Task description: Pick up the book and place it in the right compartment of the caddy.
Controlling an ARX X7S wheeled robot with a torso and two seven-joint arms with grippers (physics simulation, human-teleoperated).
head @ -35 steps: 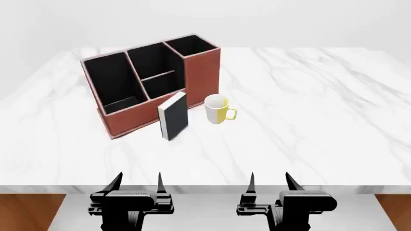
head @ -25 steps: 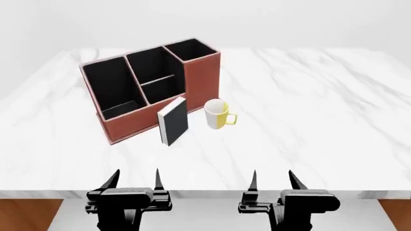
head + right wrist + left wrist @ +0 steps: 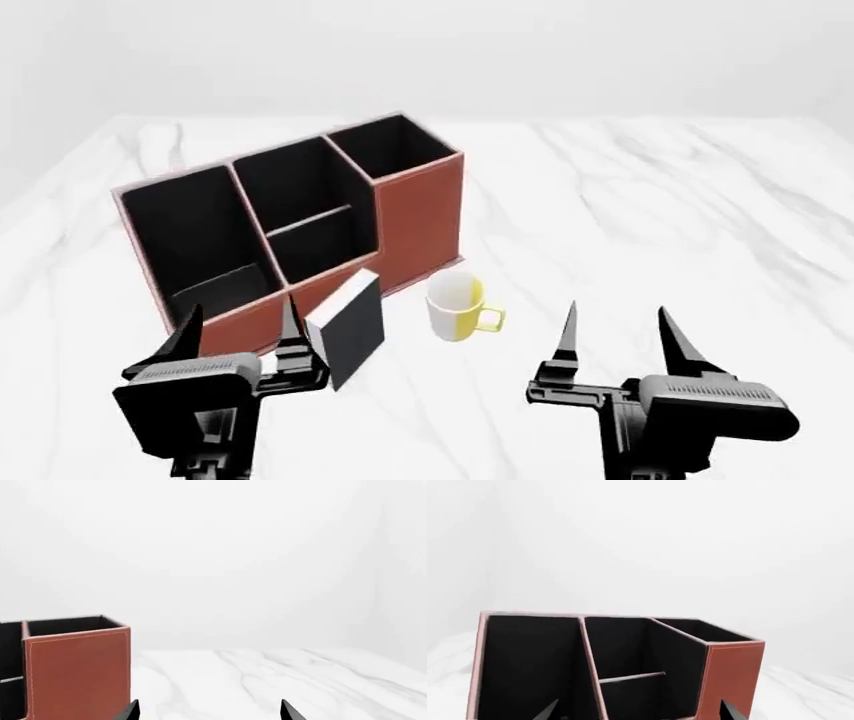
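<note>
Standing upright on the white marble table (image 3: 641,200), the thin dark grey-black hardcover book (image 3: 352,328) sits just in front of the reddish-brown three-section caddy (image 3: 416,215), beside a white-and-yellow mug (image 3: 458,307). The caddy's tall square right compartment (image 3: 391,146) holds nothing. The left gripper (image 3: 240,335) and right gripper (image 3: 617,340) hover with jaws spread, grasping nothing.

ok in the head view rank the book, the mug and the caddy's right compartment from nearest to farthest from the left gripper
1. The book: standing right beside the left gripper, just to its right.
2. The mug: on the table beyond the book, further right.
3. The right compartment: the tall end section of the caddy, at the back.
</note>
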